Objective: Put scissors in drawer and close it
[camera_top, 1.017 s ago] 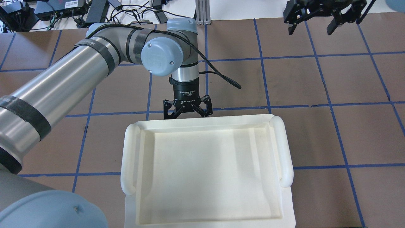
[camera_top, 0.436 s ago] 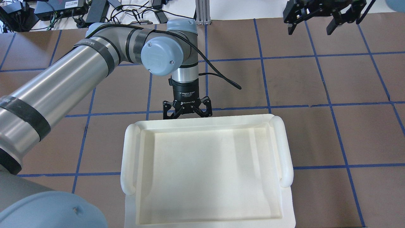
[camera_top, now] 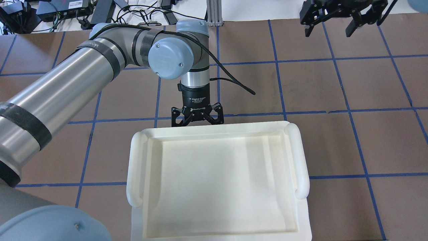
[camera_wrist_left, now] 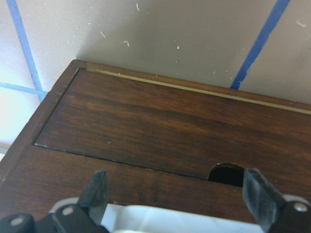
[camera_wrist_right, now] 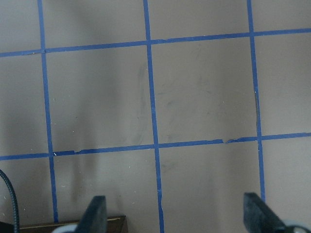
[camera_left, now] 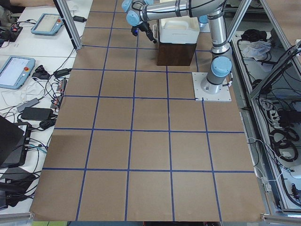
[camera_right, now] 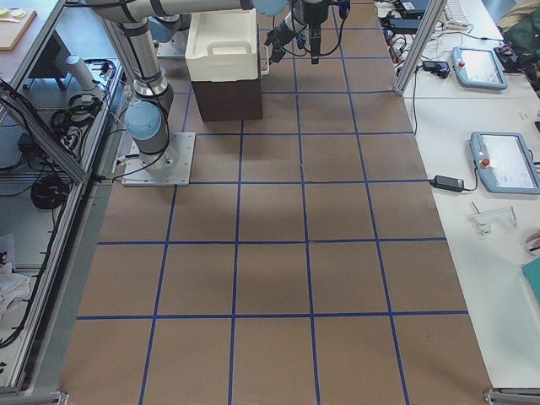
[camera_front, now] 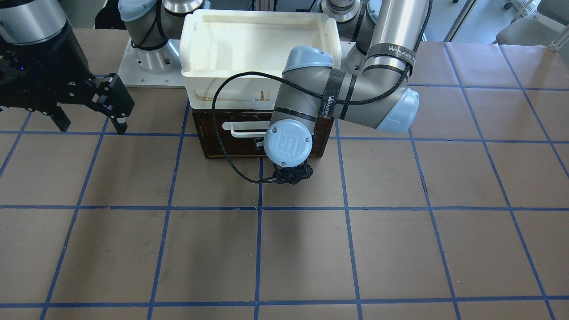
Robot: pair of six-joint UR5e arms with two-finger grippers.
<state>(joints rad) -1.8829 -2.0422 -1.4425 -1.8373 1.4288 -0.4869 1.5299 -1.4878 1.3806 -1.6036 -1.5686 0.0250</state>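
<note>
Starting with the largest mover, the left arm: shifted a hair toward 10 o'clock in the overhead view over the past second, carrying the wrist a touch toward 12 o'clock, off the far rim of the white tray. No other change noticed on the table.

Under the tray, at 12 o'clock in the front-facing view: the drawer, dark front lying flush in its frame on the left wrist view, so judged shut.

Next down, the left gripper: spread wide, clamped on nothing, hanging just in front of the drawer front, with the white bar handle between and below the tips. Cannot tell whether touching.

Then the right gripper: parked at 1 o'clock in the overhead view, much where it was, likewise spread and holding nothing.

Smallest last: no sight of the scissors in any view, neither on the visible table nor in either gripper. Probably inside the shut drawer, though not provable from here.

Taken together: reads as a release and first backing-off after the closing push, with little left but to withdraw.
</note>
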